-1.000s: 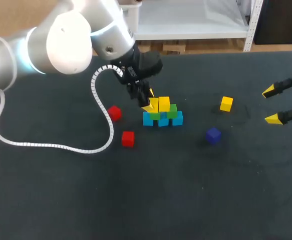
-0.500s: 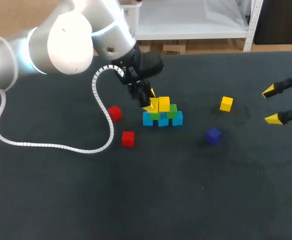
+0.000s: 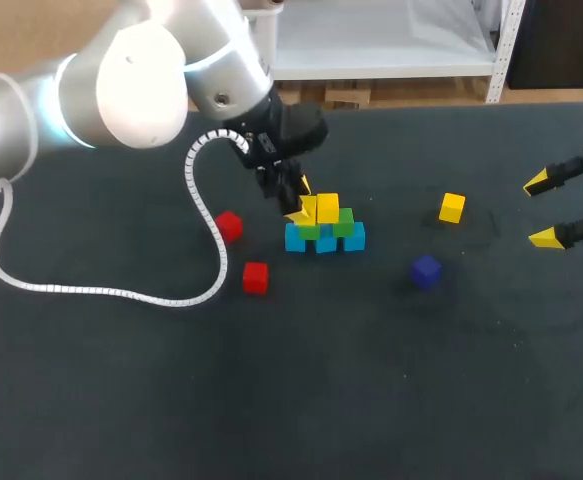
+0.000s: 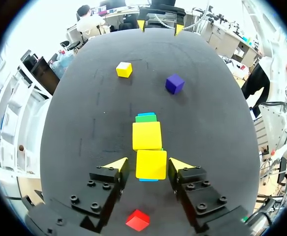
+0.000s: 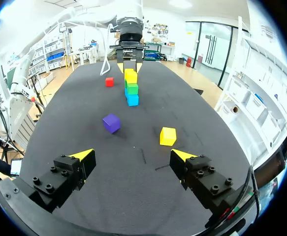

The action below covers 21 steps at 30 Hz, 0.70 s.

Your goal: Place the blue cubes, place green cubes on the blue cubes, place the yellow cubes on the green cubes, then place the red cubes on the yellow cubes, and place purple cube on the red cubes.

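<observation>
Nothing has moved since the earlier frames, and both arms sit where they were. On the dark worktop point(image 3: 121, 400), the near red cube point(image 3: 255, 277) lies closest to the front edge, left of middle. The purple cube point(image 3: 426, 270) lies alone right of middle, well apart from it. A white coiled cable point(image 3: 101, 291) loops across the left half. The far red cube point(image 3: 229, 226) is a bit further back, near the stack's left side but not touching it. The stack is around the worktop's middle: three blue cubes point(image 3: 325, 242) in a row with small gaps, two green cubes point(image 3: 343, 223) on them, and the stacked yellow cube point(image 3: 328, 208) on the greens. The left gripper point(image 4: 148, 163) is down over the stack's left end. A second yellow cube point(image 4: 151, 169) sits between its fingers, right beside the stacked yellow cube. The claw is narrow but not clamped: a sliver of worktop shows between one finger and the cube, and the other finger is just beside it. I cannot tell whether this cube rests fully on the layer below. The loose yellow cube point(image 3: 452, 207) lies right of the stack, apart from it, toward the far edge. The right gripper point(image 3: 542, 210) hovers at the right edge, claw wide, with nothing between its fingers.
</observation>
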{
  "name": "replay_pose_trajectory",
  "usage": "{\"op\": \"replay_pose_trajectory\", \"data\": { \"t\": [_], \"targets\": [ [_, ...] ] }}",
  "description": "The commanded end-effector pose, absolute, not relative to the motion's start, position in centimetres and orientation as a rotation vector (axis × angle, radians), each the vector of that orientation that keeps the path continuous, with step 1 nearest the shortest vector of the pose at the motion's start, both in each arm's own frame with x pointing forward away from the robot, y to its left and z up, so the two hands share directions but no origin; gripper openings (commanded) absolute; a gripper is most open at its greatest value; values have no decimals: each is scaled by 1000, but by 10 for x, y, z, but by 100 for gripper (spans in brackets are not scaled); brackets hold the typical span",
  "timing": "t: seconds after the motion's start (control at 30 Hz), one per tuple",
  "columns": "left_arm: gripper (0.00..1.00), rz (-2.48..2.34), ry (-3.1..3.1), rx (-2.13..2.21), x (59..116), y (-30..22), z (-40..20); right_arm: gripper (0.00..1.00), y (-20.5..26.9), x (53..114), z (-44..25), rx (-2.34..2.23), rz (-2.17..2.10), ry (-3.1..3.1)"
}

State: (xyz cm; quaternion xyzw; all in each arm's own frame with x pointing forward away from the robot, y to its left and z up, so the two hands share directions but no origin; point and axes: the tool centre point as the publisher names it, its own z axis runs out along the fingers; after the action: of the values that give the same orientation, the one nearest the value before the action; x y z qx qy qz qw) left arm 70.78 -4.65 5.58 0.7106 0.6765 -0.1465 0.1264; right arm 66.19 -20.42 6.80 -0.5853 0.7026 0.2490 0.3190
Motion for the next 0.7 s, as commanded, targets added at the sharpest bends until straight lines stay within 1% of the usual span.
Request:
{"op": "replay_pose_trajectory", "data": {
  "t": [0.03, 0.7],
  "targets": [
    [51, -428, 1973, 2077, 713, -49, 56, 100, -204, 662, 68, -1539, 655, 1846],
    [50, -428, 1978, 2075, 715, -52, 56, 100, -204, 662, 68, -1539, 655, 1846]
  ]
}}
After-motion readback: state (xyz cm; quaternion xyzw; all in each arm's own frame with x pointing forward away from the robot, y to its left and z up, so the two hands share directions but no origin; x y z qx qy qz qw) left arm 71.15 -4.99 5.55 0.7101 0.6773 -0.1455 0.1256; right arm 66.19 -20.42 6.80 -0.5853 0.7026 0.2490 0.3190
